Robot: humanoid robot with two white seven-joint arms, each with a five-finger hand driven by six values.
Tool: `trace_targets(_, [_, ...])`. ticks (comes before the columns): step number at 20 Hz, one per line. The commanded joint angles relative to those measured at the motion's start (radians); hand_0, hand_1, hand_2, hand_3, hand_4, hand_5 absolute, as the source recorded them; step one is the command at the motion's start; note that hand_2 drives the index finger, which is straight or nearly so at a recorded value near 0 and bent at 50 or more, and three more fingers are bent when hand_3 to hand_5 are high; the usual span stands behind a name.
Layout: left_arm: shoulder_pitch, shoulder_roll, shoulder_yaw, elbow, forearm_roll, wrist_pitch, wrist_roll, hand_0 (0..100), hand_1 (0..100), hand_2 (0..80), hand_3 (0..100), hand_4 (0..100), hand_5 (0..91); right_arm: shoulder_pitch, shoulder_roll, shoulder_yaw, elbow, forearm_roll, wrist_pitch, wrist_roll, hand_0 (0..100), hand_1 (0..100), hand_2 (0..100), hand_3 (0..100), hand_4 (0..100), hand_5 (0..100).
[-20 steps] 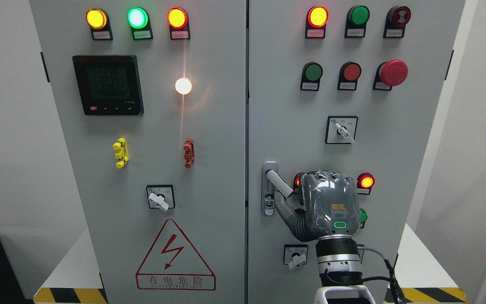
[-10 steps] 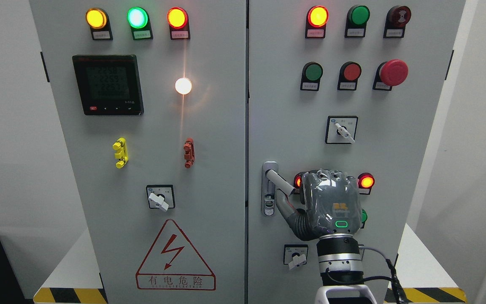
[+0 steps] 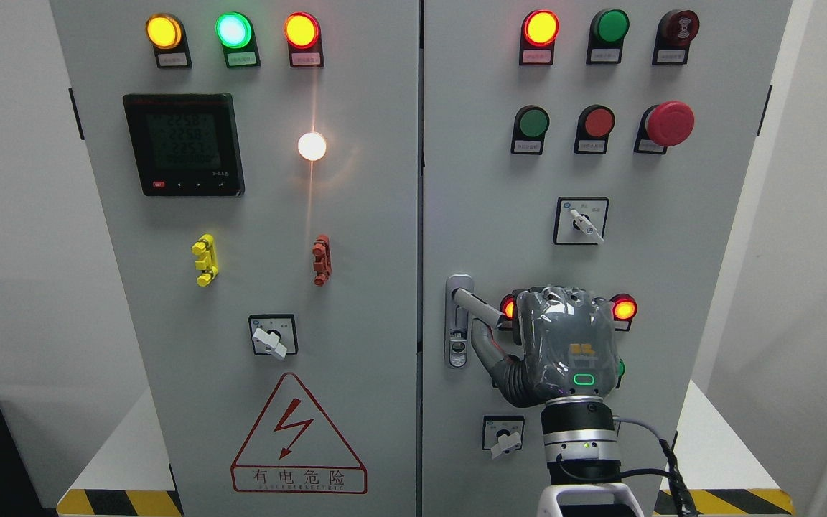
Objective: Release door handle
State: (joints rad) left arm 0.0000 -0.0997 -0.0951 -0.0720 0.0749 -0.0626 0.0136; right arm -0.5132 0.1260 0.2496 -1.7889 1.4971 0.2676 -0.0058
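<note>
Just left of the right hand [image 3: 564, 345], whose curled fingers grip its tip, the door handle [image 3: 478, 307] angles off the cabinet; withdrawing before uncurling could yank it.

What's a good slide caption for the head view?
Right hand gripping the door handle on the electrical cabinet's right door.

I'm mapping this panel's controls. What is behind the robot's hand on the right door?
Behind the right hand: a lit red lamp either side, a green button's edge and the door handle's outer end. Anything between stays covered.
</note>
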Motion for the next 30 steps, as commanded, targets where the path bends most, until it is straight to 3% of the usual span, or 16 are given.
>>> trace_targets(1, [0.017,0.0,0.0,0.0,-0.001,0.0,0.0,12,56,0.0,0,0,0.0,-0.002,0.0,-0.01,-0.007,0.0,0.001,0.0,40,44,92,100,100,100])
trace_targets(30, [0.017,0.0,0.0,0.0,0.0,0.0,0.0,12,56,0.0,0,0,0.0,-0.004,-0.003,-0.012,-0.01,-0.001,-0.001,-0.002,41,42,90,100,100,100])
